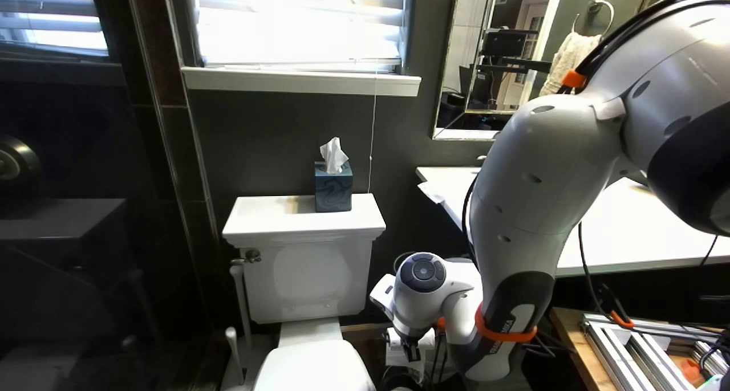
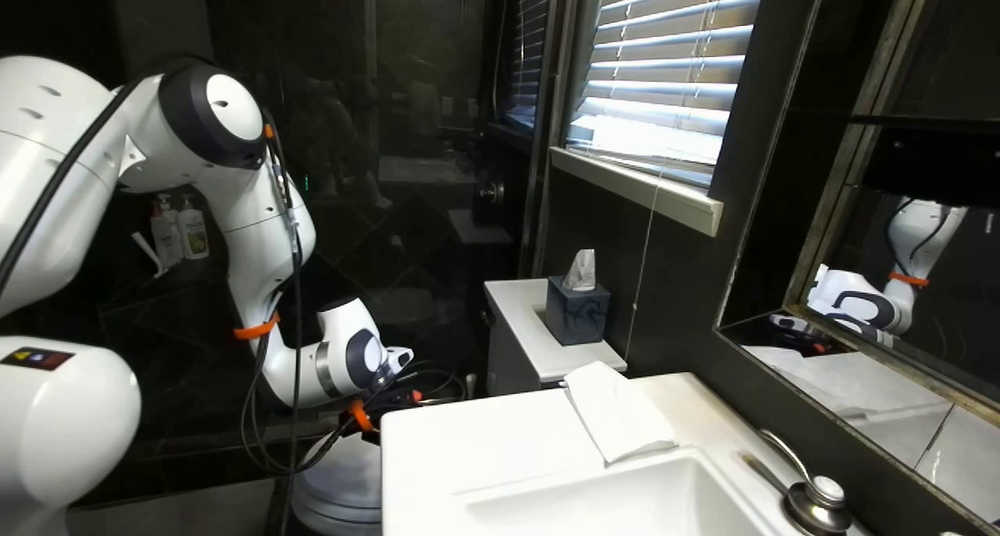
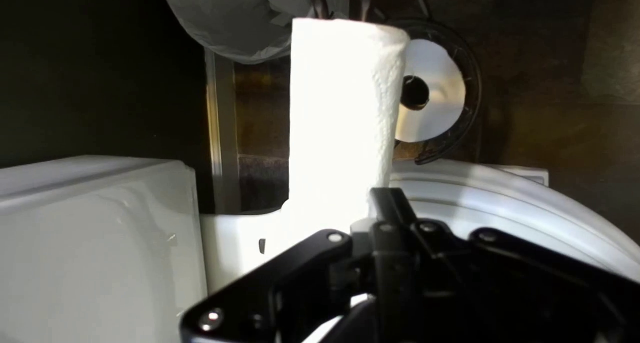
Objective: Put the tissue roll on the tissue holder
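The white tissue roll (image 3: pixel 340 113) is large and overexposed in the wrist view. My gripper (image 3: pixel 372 218) is closed at its near end. One black fingertip lies against the roll's right side; the other is mostly hidden. In an exterior view the gripper (image 1: pixel 412 350) points down beside the toilet, with the white roll (image 1: pixel 428 338) partly behind it. A round dark wire stand (image 3: pixel 473 83), apparently the tissue holder, is on the floor beyond the roll. It holds a white disc-shaped roll end (image 3: pixel 440 103) with a dark core, partly covered by the held roll.
The toilet bowl (image 3: pixel 470 198) and tank (image 3: pixel 100 248) are close to the gripper. A white bag (image 3: pixel 240 23) lies past the roll. A tissue box (image 1: pixel 333 188) stands on the tank lid. The sink counter (image 2: pixel 469 458) hides the gripper's lower part in an exterior view.
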Controlling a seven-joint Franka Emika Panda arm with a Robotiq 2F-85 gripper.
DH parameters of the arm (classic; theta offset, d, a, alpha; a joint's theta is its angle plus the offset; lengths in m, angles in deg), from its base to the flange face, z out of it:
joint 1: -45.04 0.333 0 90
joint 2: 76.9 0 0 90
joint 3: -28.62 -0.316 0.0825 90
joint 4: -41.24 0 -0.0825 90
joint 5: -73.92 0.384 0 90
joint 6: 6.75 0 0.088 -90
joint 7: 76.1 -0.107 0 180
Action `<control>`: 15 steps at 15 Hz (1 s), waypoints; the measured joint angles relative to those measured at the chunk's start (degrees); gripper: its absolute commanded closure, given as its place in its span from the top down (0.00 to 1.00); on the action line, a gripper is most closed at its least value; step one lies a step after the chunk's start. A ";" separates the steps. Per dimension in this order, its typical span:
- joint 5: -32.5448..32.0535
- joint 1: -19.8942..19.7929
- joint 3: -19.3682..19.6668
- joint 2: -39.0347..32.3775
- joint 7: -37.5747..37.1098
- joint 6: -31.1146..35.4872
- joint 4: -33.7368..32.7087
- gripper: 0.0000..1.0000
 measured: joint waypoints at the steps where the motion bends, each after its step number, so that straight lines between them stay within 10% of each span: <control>1: 0.05 0.11 0.24 0.00 -0.54 -0.03 0.05 0.00; 15: -0.13 0.44 0.76 -0.14 -3.82 -8.38 -3.93 0.00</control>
